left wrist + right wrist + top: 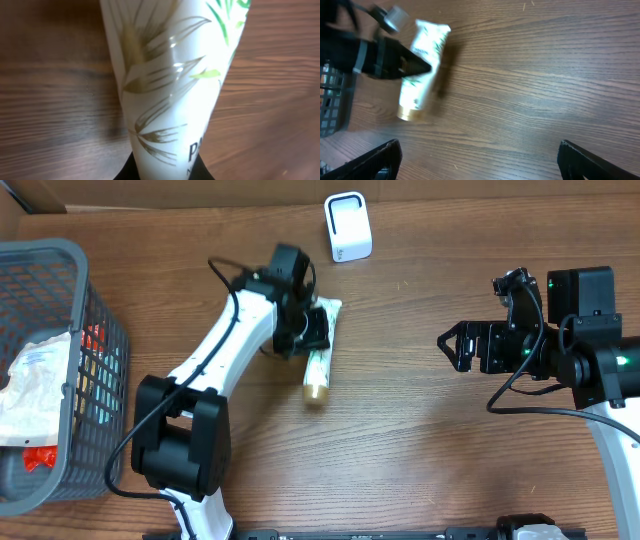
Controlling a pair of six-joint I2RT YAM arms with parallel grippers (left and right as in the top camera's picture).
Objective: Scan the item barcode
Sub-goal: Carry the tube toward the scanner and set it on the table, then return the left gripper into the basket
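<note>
Close to the front of the brown wooden table [420, 470], on the left side, stands the grey plastic basket [70, 252]; a white crinkly bag [35, 385] and a red packet [40, 458] lie inside it. A little further in, near the middle of the table, is the white squeeze tube with green leaves and a gold cap [322, 350]; the cap points to the front and the flat end points to the back. The left gripper [310, 330] reaches over from the left; its black jaws are shut tight on the tube, about halfway along it. The tube is lifted off the wood. In the left wrist view the tube [170, 90] runs down the middle of the picture, with wood on both sides; it has grey and green leaves and the start of some dark letters low down.

The right gripper [447, 346] is off to the right, well apart from the tube; its jaws stand wide apart. In the right wrist view its two black fingers [382, 159] sit in the low corners with only bare wood between them; the tube [422, 70] shows far off at the upper left, with the left gripper's black tip on it.

Farthest back stands the small white box scanner with round corners [348, 226]; it is past the tube's flat end and apart from it.
</note>
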